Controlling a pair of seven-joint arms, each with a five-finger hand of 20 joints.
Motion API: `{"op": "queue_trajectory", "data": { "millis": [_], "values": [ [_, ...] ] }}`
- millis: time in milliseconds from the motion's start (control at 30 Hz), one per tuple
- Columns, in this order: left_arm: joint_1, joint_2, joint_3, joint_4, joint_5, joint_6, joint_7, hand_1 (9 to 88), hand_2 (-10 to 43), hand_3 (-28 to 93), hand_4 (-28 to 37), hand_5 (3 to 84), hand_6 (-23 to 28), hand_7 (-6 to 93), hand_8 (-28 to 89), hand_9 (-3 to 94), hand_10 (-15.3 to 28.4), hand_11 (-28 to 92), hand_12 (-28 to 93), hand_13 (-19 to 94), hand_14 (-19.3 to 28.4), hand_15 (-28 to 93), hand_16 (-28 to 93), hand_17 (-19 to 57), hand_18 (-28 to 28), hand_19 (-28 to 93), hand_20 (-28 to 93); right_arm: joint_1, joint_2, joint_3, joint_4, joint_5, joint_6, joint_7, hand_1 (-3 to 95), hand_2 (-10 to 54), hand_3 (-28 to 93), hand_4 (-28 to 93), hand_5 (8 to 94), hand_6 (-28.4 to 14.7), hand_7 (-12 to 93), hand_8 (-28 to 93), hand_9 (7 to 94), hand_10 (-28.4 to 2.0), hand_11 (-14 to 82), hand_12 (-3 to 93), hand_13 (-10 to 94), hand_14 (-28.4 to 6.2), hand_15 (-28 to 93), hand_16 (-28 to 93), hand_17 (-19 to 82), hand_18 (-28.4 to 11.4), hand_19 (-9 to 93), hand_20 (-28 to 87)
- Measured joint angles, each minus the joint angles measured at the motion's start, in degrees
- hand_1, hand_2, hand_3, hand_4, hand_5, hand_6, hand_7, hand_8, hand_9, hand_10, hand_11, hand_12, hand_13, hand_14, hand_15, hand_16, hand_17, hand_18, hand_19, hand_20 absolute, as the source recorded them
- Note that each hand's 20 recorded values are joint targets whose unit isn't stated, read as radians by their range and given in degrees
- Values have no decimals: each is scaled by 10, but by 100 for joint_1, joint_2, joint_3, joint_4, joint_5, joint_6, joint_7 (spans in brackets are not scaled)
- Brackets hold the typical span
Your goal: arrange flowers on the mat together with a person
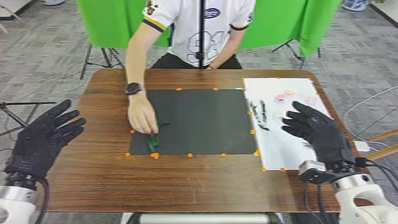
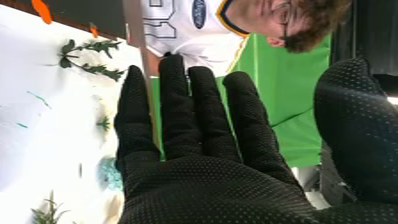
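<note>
wooden table (image 1: 89, 185): stem (image 1: 153, 144) held on mat (image 1: 204, 120) by person's hand (image 1: 142, 116). left hand (image 1: 40, 140) and right hand (image 1: 322, 134) are held relaxed, empty, presumably for clearance.

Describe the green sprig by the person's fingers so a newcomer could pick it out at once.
On the brown table, find the dark mat, left of the white sheet. The green sprig lies near the mat's left edge, by the person's hand. Unlike the sprigs on the white sheet, it is on the dark mat.
</note>
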Motion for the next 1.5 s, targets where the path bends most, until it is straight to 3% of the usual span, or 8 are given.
{"op": "queue_trajectory", "data": {
  "millis": [733,900,1100,1233,1400,1500],
  "values": [
    [-5,-28,1,-3,-9,7,23,263,1,708,-242,333,43,157,-80,296,129,198,197,245,156,331,26,-71,232,481,149,35,2,52,6,-16,34,-7,204,18,859,-223,375,-54,145,-85,409,-143,106,231,363,-121,181,302,115,-202,433,272],
    [29,58,24,-4,-51,35,121,263,1,708,-241,333,44,157,-80,296,128,199,197,245,157,331,26,-71,232,481,149,40,7,48,6,-27,44,-11,204,18,860,-223,373,-53,144,-84,409,-144,106,230,363,-121,181,302,115,-202,434,273],
    [19,88,16,-4,-43,33,117,264,1,708,-241,333,43,156,-80,296,128,200,197,245,157,331,26,-71,231,481,148,62,60,4,6,-34,155,-17,204,17,860,-223,370,-53,144,-84,408,-143,104,230,364,-120,181,302,115,-202,435,273],
    [-1,46,9,-4,-37,30,98,263,1,708,-242,333,43,155,-80,296,128,200,197,245,157,332,26,-71,231,481,148,89,117,-64,6,-45,246,-16,252,-33,846,-231,360,-51,156,-85,408,-134,114,231,379,-121,188,297,130,-199,440,272],
    [-2,24,8,-4,-37,30,90,263,2,708,-242,333,43,156,-80,296,129,200,197,245,157,331,26,-72,233,481,148,108,207,-105,-9,-389,436,-12,295,-94,787,-281,373,-56,234,-118,462,-127,222,233,449,-100,343,228,202,-182,579,331],
    [0,22,6,-4,-37,30,89,263,1,708,-241,333,43,156,-80,296,128,199,197,245,156,331,26,-72,233,482,148,86,396,-180,-90,-1169,1014,7,350,-95,722,-282,422,-51,294,-128,520,-120,292,245,509,-92,437,216,258,-169,654,371]
  ]
}}
